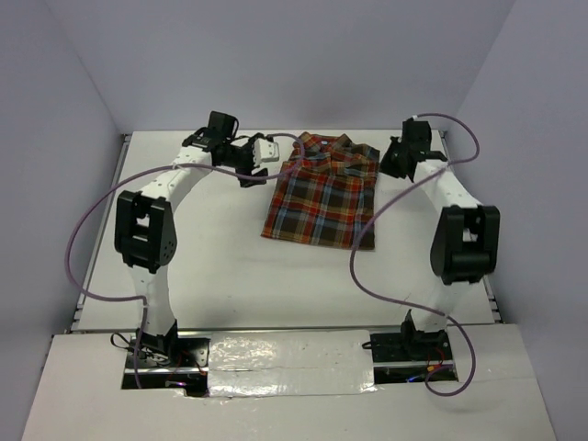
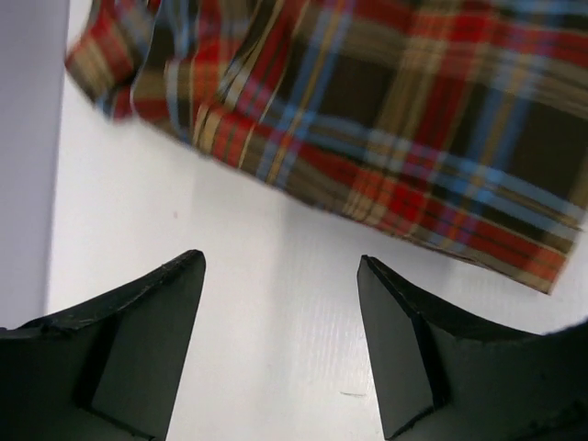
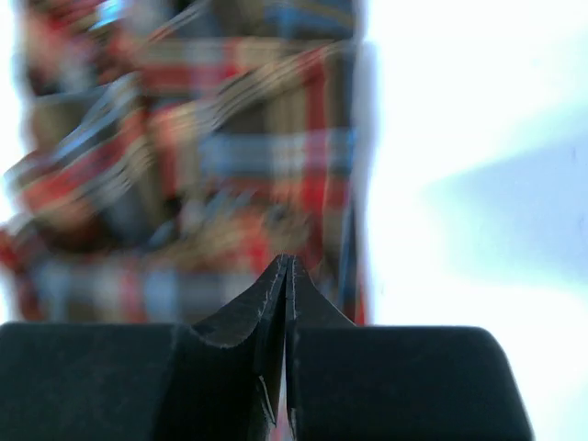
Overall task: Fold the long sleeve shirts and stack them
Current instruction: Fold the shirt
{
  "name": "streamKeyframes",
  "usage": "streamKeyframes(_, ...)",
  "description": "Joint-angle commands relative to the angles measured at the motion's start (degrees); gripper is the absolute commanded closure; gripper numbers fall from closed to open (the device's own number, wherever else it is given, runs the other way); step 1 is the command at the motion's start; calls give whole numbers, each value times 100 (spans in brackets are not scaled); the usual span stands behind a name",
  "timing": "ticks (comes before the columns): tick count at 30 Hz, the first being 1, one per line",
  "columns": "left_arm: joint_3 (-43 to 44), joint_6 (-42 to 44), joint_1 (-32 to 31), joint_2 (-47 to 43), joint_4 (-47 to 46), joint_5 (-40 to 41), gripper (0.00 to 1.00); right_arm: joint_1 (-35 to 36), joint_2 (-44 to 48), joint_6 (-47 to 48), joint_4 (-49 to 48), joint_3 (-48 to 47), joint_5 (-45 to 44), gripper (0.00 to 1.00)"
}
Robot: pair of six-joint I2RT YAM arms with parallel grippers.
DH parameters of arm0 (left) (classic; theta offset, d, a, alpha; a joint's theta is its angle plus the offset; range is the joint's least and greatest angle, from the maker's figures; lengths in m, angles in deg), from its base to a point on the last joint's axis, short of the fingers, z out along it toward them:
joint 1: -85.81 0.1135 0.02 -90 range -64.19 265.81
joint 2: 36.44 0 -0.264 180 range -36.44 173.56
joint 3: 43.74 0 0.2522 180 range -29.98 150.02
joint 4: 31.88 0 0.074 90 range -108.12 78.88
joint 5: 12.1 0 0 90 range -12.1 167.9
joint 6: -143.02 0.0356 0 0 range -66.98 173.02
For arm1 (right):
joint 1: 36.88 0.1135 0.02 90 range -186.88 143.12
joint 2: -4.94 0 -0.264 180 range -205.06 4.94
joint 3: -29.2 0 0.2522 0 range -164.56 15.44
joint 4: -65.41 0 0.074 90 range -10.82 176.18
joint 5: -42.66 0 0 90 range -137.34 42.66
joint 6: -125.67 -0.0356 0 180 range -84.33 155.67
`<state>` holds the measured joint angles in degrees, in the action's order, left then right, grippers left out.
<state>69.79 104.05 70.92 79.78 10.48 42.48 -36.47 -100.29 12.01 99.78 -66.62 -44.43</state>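
Observation:
The long sleeve shirt (image 1: 322,197) is a plaid flannel in red-orange, brown and light blue. It lies folded into a rectangle at the back middle of the table, collar toward the far wall. My left gripper (image 1: 255,175) hovers just left of the collar end, open, with bare table between its fingers (image 2: 281,257); the shirt's edge (image 2: 395,119) lies beyond the fingertips. My right gripper (image 1: 391,168) is at the shirt's right collar corner, jaws pressed together (image 3: 291,262), no cloth visible between them. The blurred plaid (image 3: 184,156) fills the left of the view behind it.
The white table (image 1: 230,276) is boxed in by pale walls at the back and both sides. Purple cables (image 1: 92,230) loop beside each arm; the right one (image 1: 363,239) crosses the shirt's near right corner. Both arm bases sit at the near edge.

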Motion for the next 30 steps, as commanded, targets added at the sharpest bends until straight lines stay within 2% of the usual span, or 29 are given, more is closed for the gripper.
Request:
streamKeyframes(1, 17, 2237, -206, -434, 1112, -1386, 19, 56, 767, 38, -520, 584, 883, 93)
streamKeyframes(3, -27, 742, -320, -242, -208, -1520, 18, 74, 618, -173, -644, 647, 1464, 94)
streamKeyframes(4, 7, -1085, -408, -127, -867, -1512, 21, 100, 531, -426, -889, 743, 1588, 96)
streamKeyframes(5, 77, -1860, -426, 187, -1839, -1529, 23, 100, 382, -568, -1056, 796, 1841, 97)
streamKeyframes(6, 226, -3234, -444, 486, -2275, -1468, 27, 144, 180, -796, -1371, 849, 2114, 98)
streamKeyframes(9, 437, -4790, -444, 874, -3375, -882, 32, 144, -198, -1139, -1603, 649, 2204, 100)
streamKeyframes(13, 491, -4988, -453, 1200, -3545, -152, 41, 101, -901, -1255, -1490, 140, 1880, 100)
streamKeyframes(15, 526, -5032, -453, 1358, -3554, 551, 47, 56, -1060, -1307, -1384, -2, 1582, 100)
streamKeyframes(20, 1001, -4953, -462, 1903, -2878, 1843, 53, -207, -1280, -1448, -1173, 6, 1010, 100)
streamKeyframes(25, 589, -4865, -453, 1860, -3052, 1995, 51, -234, -1597, -1212, -1023, -152, 1009, 100)
streamKeyframes(30, 711, -4918, -453, 1825, -3106, 1784, 44, -243, -1641, -922, -927, -441, 1193, 100)
